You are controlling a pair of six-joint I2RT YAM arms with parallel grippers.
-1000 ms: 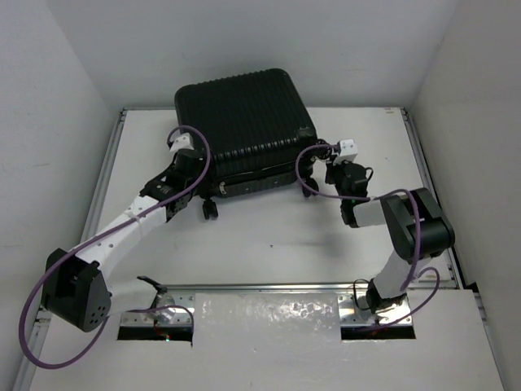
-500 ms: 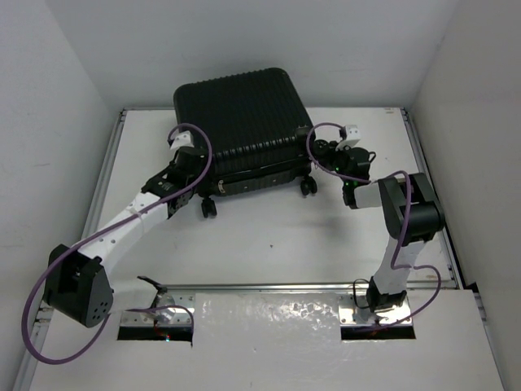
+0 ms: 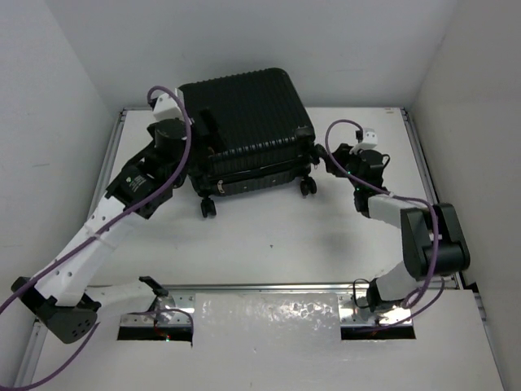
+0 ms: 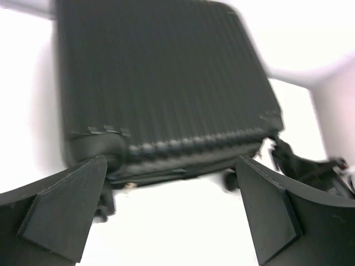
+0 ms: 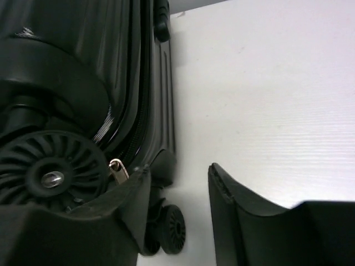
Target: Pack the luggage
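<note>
Two tools let go: left tool (image 4: 172, 163), wide and empty, has risen over the luggage (image 3: 244, 114); right tool (image 5: 180, 172), part-open and empty, has backed off beside a wheel (image 5: 52, 177). Luggage lies shut on the counter's (image 3: 269, 236) far side, apparently packed.

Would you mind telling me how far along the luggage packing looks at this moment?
Done: the suitcase lies flat with its shell closed. In hand: nothing. The left end effector hangs open over its near edge, and the right end effector is open beside a caster wheel and the zipper pull, gripping neither. Remaining: whether the zip is fully run cannot be told.
</note>
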